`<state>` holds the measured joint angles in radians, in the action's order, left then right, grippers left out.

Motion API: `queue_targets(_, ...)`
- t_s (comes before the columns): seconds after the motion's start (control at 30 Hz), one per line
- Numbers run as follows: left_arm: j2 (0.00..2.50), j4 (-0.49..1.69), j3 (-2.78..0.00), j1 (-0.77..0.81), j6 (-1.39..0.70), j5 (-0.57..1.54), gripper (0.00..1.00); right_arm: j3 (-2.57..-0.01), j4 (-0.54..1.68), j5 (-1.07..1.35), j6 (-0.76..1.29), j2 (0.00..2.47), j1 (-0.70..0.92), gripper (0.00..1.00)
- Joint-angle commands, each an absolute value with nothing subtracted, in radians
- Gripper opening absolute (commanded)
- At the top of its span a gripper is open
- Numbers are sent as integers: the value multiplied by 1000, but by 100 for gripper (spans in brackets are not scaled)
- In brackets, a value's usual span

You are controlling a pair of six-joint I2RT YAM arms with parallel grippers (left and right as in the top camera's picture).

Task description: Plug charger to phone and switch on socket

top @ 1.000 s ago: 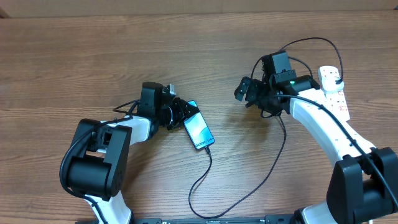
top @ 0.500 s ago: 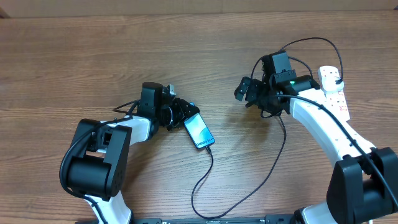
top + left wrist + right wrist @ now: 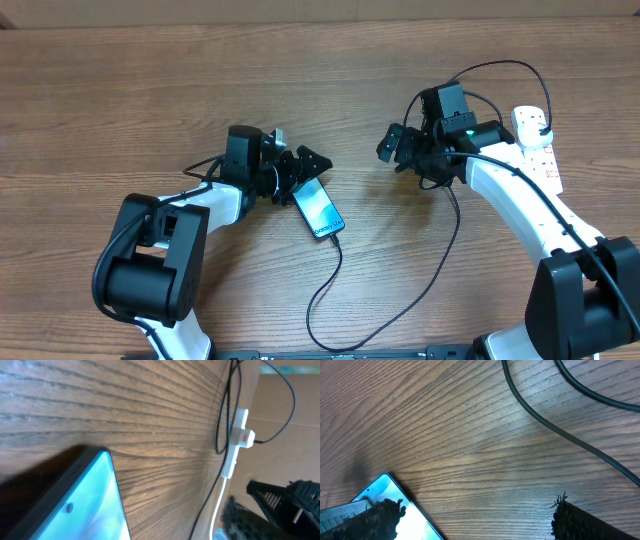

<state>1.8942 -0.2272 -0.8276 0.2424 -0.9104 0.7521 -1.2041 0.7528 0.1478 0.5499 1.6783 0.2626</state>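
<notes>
The phone, cyan screen up, lies flat on the wooden table. The charger, a thin black cable, meets the phone's near end, loops toward the front edge and climbs right to its plug on the socket, a white strip at the far right. My left gripper stands open around the phone's far end, holding nothing. The left wrist view has the phone at lower left and the socket beyond. My right gripper hangs open, empty, between phone and socket; its view catches a phone corner and the cable.
Bare wood table spreads left and behind the phone. The charger's slack loop lies near the front edge between the two arm bases. The socket's white cord trails across the table in the left wrist view.
My left gripper's fingers have spread apart from the phone's far end, letting it go. The phone stays flat on the table. The right arm has not moved.
</notes>
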Motion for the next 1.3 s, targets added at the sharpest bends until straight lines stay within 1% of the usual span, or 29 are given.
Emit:
queue_targets(0.0,1911,-195,-813,242,-897,683,98,-1199,751,132,554,1663,266,100)
queue_targets(0.03,1911,-189,-813,242,-897,675,100,-1199,752,132,553,1663,266,100)
queue_targets(0.4,1911,-147,-813,242,-887,625,100,-1199,758,132,554,1663,266,100)
queue_targets(1.27,1911,85,-813,242,-895,418,99,-1199,759,136,554,1663,266,100)
